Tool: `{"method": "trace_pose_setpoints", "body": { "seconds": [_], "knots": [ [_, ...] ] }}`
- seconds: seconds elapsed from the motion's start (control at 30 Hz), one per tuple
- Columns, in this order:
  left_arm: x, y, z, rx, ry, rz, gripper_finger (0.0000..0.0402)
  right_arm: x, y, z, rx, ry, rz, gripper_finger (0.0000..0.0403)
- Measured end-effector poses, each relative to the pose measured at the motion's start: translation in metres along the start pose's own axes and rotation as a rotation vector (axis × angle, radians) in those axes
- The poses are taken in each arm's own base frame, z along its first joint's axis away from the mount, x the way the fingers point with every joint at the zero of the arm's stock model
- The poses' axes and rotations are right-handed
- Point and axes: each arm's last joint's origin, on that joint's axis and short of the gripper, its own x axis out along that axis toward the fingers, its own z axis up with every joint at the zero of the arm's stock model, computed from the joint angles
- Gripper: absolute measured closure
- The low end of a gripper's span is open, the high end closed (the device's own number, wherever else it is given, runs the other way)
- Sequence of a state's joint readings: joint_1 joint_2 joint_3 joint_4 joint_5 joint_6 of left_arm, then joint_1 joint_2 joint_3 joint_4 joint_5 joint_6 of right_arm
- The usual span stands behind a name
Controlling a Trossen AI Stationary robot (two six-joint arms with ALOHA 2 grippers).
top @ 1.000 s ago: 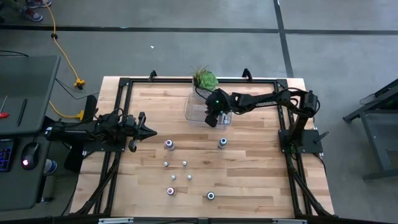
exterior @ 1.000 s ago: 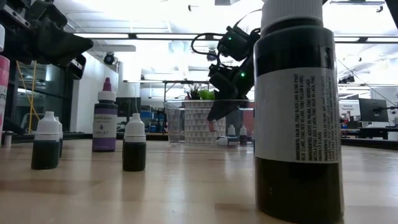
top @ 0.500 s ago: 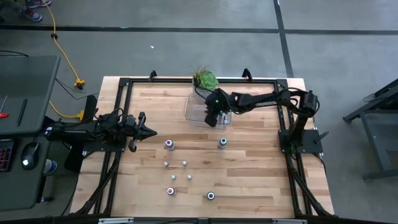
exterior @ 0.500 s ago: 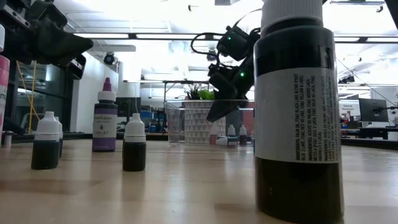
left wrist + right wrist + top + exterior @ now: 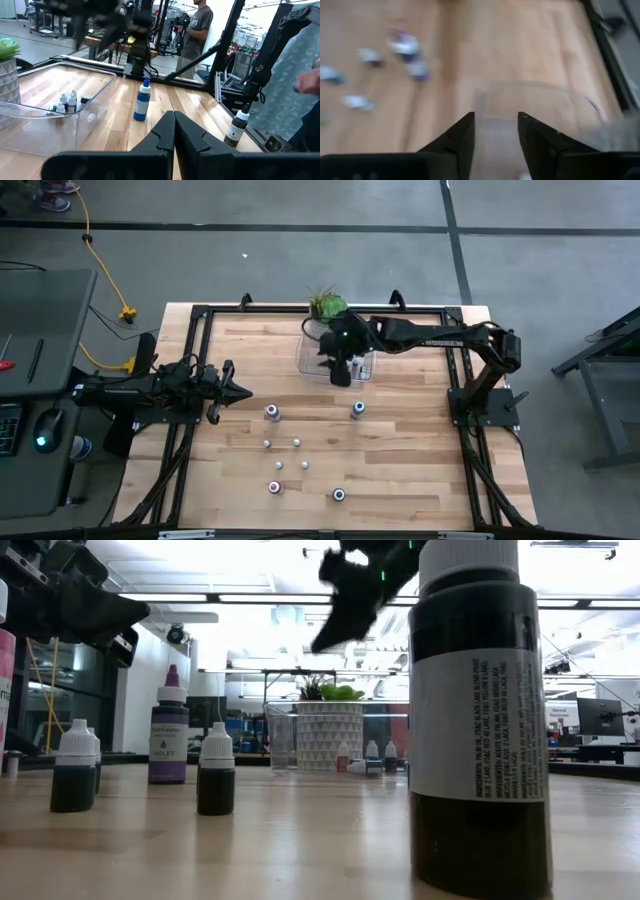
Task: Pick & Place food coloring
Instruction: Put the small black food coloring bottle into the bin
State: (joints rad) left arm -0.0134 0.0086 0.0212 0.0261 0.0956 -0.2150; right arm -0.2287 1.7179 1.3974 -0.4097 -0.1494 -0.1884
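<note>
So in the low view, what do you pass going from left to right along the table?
Short white-capped dark bottle → purple bottle → another short dark bottle → plant pot → big close-up bottle. The right claw hangs above.

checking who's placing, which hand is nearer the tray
Right. The right hand hangs open over the tray at the table's far side. The left hand waits shut near the left edge, well off from it.
</note>
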Motion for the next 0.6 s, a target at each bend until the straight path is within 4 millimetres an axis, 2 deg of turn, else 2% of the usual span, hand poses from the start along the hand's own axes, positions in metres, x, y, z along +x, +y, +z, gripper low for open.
{"method": "trace_pose_setpoints", "body": {
  "seconds": [0.17,0.33,0.6],
  "knots": [
    [0.000,0.000,0.000,0.000,0.000,0.000,0.0401,-0.005,0.028,0.029,-0.149,0.059,0.151,0.0219],
    [0.000,0.000,0.000,0.000,0.000,0.000,0.0401,-0.005,0.049,0.057,-0.261,0.109,0.214,0.0200],
    [0.000,0.000,0.000,0.000,0.000,0.000,0.0401,0.022,0.078,0.083,-0.328,0.135,0.240,0.0198]
  ]
}}
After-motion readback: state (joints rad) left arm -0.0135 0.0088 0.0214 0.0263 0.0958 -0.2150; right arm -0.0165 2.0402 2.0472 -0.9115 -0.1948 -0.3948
